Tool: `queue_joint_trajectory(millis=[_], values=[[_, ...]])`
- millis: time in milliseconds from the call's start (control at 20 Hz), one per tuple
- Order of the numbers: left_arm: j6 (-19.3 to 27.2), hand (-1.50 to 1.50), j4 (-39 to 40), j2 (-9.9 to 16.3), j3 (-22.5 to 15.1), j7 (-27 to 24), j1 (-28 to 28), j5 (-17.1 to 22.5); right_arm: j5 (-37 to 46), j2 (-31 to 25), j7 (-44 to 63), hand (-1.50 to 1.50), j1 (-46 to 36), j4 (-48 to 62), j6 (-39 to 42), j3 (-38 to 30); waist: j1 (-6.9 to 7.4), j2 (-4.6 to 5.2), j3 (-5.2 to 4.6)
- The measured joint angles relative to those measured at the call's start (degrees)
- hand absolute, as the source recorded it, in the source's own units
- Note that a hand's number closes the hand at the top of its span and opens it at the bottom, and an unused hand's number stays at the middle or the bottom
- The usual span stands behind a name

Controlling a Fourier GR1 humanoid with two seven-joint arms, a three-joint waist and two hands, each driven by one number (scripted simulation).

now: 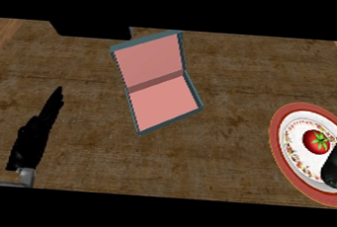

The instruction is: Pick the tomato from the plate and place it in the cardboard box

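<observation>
Still tomato (317, 141) on plate (288, 119), maybe touching eggplant (336, 166).

Eggplant (336, 166) crowds tomato (317, 141); counter (227, 154) toward box (157, 82) open.

Counter (226, 65): wood-look top, showing as matt brown with a rough, mottled grain; paler wood planks are running along both side edges.
Left hand (34, 136): showing matt black, smooth, plastic-like; a grey, metal-looking forearm cuff (24, 175) is sitting just below it.
Cardboard box (155, 82), up and right of that hand: showing matt pink inside, dull teal walls.
Plate (292, 119), far to its right: looking like glazed white ceramic, red rim, patterned band.
Tomato (317, 141): showing glossy red skin.
Eggplant (336, 167): showing glossy black.
</observation>
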Motion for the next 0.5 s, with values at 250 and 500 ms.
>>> queue_joint_trajectory(millis=[250,500], values=[[-1.08,0.0,0.43,-0.84,1.22,-1.04,0.46,-0.94,3.76,4.14,5.6,-1.5,0.88,-2.81,-0.23,-0.67,-0.05,0.0,0.02],[-1.89,0.0,-0.84,-1.8,2.02,-0.43,0.98,-2.15,7.64,6.95,8.43,-1.5,2.26,-4.33,0.67,-1.91,-0.07,0.01,0.04]])
